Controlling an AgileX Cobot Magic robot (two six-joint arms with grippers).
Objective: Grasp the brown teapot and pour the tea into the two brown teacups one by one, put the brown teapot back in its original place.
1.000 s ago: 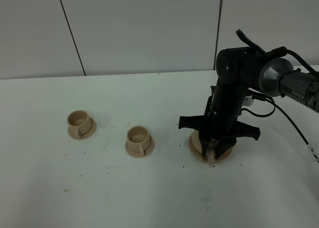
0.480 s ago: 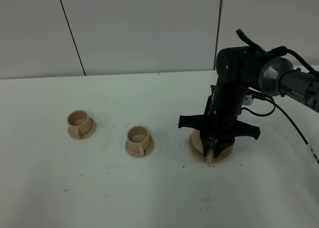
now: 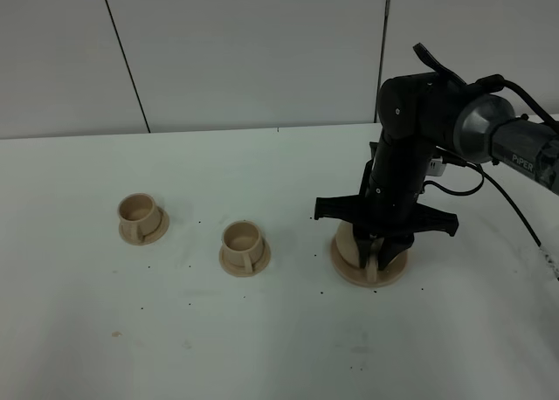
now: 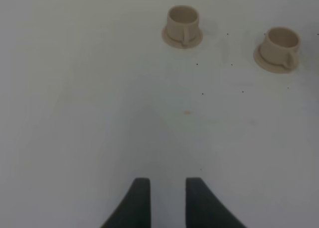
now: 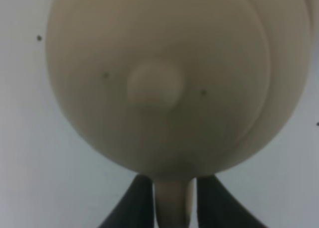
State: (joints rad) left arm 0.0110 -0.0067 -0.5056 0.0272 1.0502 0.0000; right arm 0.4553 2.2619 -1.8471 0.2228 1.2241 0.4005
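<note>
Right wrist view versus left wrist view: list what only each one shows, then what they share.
Only the right wrist: the brown teapot close up, its lid knob, and its handle held between the right gripper fingers. Only the left wrist: the two brown teacups on their saucers, and the left gripper, slightly open and holding nothing. Both: the white table and a pair of dark fingertips.

Smooth matte tan teapot (image 5: 159, 54), ceramic-like; teacups (image 3: 142, 213) (image 3: 244, 240) same; table (image 3: 262, 348) white, matte; arm (image 3: 419, 112) black, slight sheen.

Tan teapot (image 5: 174, 78), 2 tan teacups (image 3: 140, 213) (image 3: 242, 239), white table (image 3: 262, 348)
</note>
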